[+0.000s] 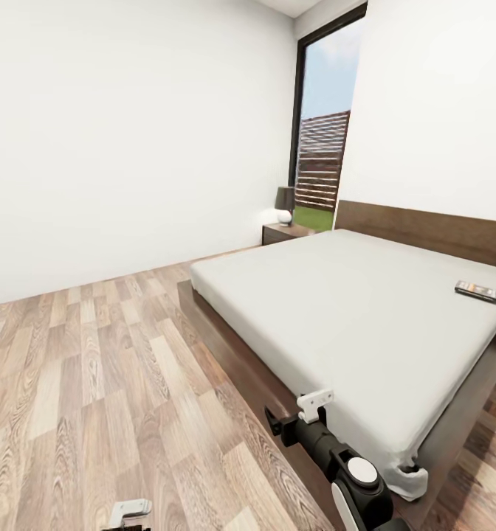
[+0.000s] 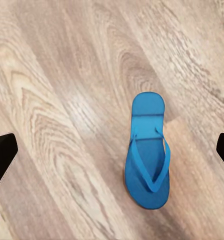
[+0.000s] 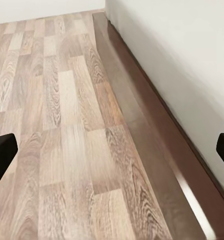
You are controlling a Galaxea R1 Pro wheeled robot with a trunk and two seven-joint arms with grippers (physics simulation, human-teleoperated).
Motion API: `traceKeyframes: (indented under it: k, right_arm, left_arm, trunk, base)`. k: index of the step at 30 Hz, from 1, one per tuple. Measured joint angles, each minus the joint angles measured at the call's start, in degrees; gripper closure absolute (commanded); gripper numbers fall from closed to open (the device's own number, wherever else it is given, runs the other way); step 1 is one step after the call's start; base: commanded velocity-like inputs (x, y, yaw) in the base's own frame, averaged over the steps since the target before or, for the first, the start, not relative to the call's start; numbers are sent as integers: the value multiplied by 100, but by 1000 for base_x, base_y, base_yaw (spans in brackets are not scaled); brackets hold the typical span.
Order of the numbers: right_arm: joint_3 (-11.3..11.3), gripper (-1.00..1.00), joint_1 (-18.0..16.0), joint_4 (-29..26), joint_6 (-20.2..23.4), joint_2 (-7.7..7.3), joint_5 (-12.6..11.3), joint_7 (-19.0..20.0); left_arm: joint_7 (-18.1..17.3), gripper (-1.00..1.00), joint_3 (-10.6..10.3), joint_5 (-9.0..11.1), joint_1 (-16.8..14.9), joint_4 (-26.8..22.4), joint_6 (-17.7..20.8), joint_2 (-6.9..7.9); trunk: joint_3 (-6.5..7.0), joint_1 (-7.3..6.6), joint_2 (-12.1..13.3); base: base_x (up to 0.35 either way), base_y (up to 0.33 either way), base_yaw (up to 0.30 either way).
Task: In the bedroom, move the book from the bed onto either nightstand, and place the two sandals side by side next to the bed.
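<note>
Overhead: book (image 1: 477,290) on bed (image 1: 336,310) (left wrist: sandal (image 2: 148,151)).

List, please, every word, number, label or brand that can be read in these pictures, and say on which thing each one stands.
No text can be read in these pictures.
The book on the bed: its cover bears marks, but too small and blurred to read.
The blue sandal on the wood floor: plain, with no label or brand visible.
The lamp on the nightstand: no writing visible.
</note>
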Motion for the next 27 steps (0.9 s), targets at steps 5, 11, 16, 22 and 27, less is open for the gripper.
traceKeyframes:
  k: [5, 11, 16, 22, 27]
  right_arm:
    - [0, -100, 0, 0, 0, 0, -1, 0]
    - [2, -100, 0, 0, 4, 5, -3, 0]
    - [10, -100, 0, 0, 7, 7, -3, 0]
    - [15, -100, 0, 0, 5, 8, -3, 0]
    - [19, -100, 0, 1, 3, 8, -3, 0]
  left_arm:
    - [-18, -100, 1, -1, -138, 0, 155, 8]
    - [-44, -100, 0, -2, -204, -15, 224, 10]
    - [-75, -100, -4, 2, -231, -34, 252, 18]
    - [-173, -100, -2, 3, -241, -41, 260, 22]
    - [-208, -100, 0, 3, -242, -44, 261, 21]
  trunk:
    - [-1, 1, -1]
    - [-1, 1, -1]
    - [-1, 1, -1]
    - [-1, 1, -1]
    - [-1, 1, -1]
  base:
    - [0, 0, 0]
    - [0, 0, 0]
    - [0, 0, 0]
    - [0, 0, 0]
    - [0, 0, 0]
